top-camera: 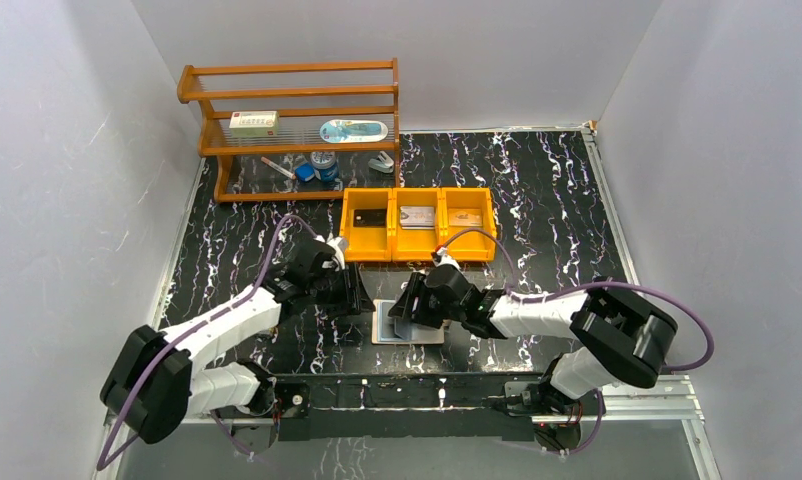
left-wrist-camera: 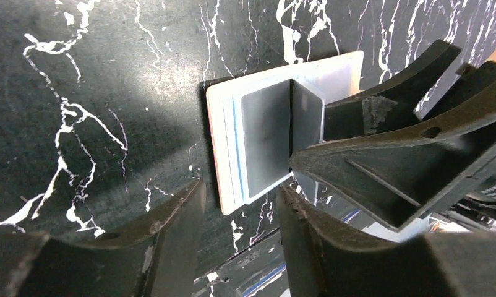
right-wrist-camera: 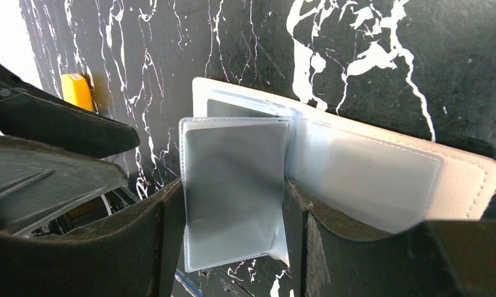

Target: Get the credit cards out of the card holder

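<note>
The tan card holder (top-camera: 429, 333) lies spread open on the table between my two grippers. Its clear plastic sleeves (right-wrist-camera: 233, 161) show grey faces, and I cannot tell whether cards sit inside. My right gripper (right-wrist-camera: 233, 192) has one sleeve leaf standing up between its fingers, which touch both of the leaf's edges. My left gripper (left-wrist-camera: 240, 189) is open, and the holder's near corner (left-wrist-camera: 230, 201) lies just beyond its fingertips. Credit cards lie in the orange tray: a black one (top-camera: 369, 216), a grey one (top-camera: 417, 215) and a brownish one (top-camera: 464, 216).
The orange three-compartment tray (top-camera: 418, 250) stands just behind the grippers. A wooden rack (top-camera: 287, 95) at the back left holds a box, an oval tin and small items. White walls close in the left, back and right sides.
</note>
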`<action>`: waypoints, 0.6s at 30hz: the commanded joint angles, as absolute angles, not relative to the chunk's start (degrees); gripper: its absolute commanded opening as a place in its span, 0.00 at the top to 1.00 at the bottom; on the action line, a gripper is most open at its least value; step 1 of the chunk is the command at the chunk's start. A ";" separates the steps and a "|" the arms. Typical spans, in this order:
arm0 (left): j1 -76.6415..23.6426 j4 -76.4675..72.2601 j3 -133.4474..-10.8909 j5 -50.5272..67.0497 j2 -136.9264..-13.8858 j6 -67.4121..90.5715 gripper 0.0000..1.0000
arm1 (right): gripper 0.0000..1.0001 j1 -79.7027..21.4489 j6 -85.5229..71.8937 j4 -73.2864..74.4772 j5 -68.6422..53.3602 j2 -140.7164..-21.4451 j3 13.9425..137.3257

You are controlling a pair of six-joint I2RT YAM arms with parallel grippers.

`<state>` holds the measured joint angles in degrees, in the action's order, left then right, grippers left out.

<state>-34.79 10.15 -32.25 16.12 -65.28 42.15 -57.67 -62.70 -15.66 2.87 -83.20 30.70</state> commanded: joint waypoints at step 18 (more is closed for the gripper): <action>-44.50 2.83 -38.79 19.78 -82.91 42.65 0.75 | 0.37 -55.17 -69.17 -23.23 0.02 -80.08 22.64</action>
